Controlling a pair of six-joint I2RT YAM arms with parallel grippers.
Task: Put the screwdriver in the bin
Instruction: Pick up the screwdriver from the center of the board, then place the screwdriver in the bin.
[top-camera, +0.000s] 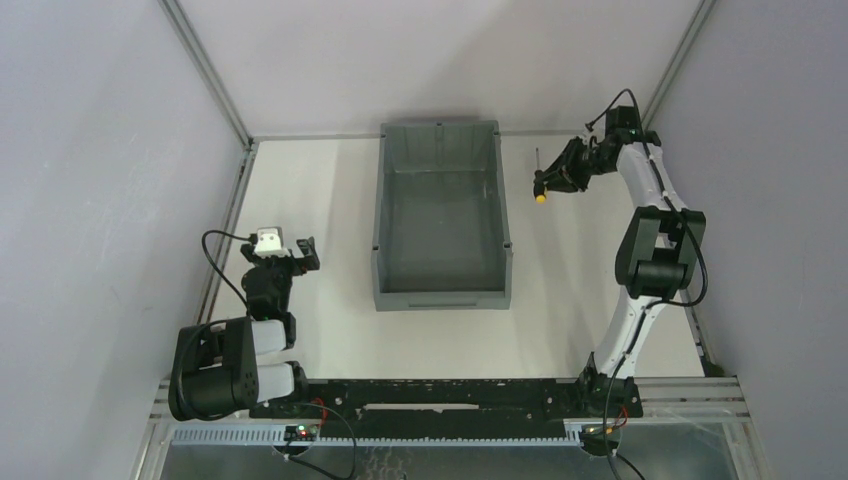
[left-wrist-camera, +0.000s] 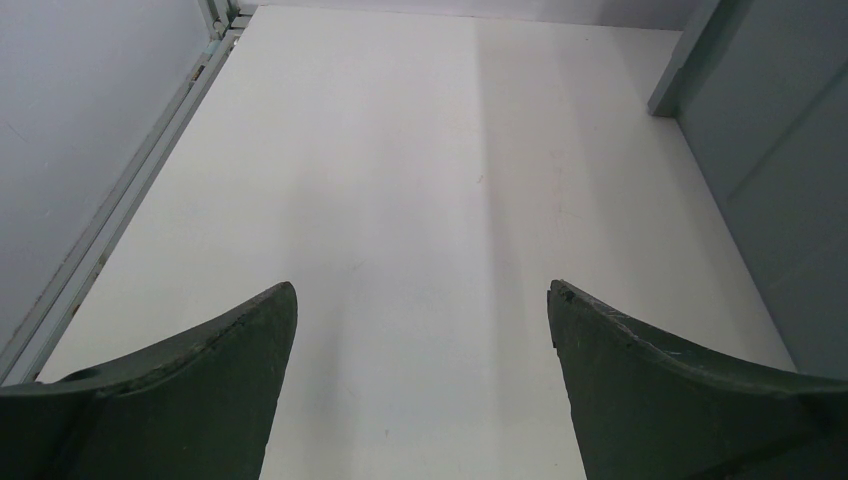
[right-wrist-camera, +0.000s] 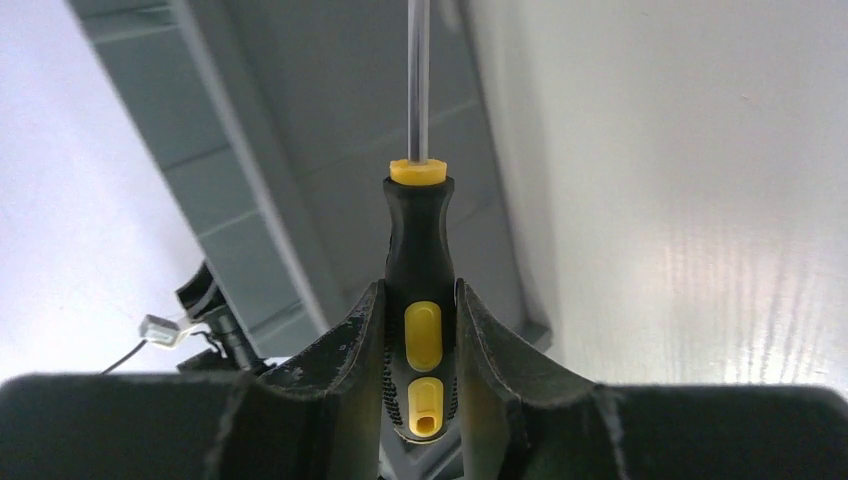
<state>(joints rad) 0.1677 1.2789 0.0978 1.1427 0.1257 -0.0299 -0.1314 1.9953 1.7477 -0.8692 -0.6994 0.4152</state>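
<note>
Right gripper (right-wrist-camera: 420, 300) clenched on black-and-yellow handle of screwdriver (right-wrist-camera: 420, 240), thin shaft pointing away from wrist. Screwdriver outside bin (top-camera: 440, 298), just beside far end of its right wall. Left gripper (left-wrist-camera: 420, 300) released, fingers wide apart over white table (left-wrist-camera: 400, 150), left of bin.
</note>
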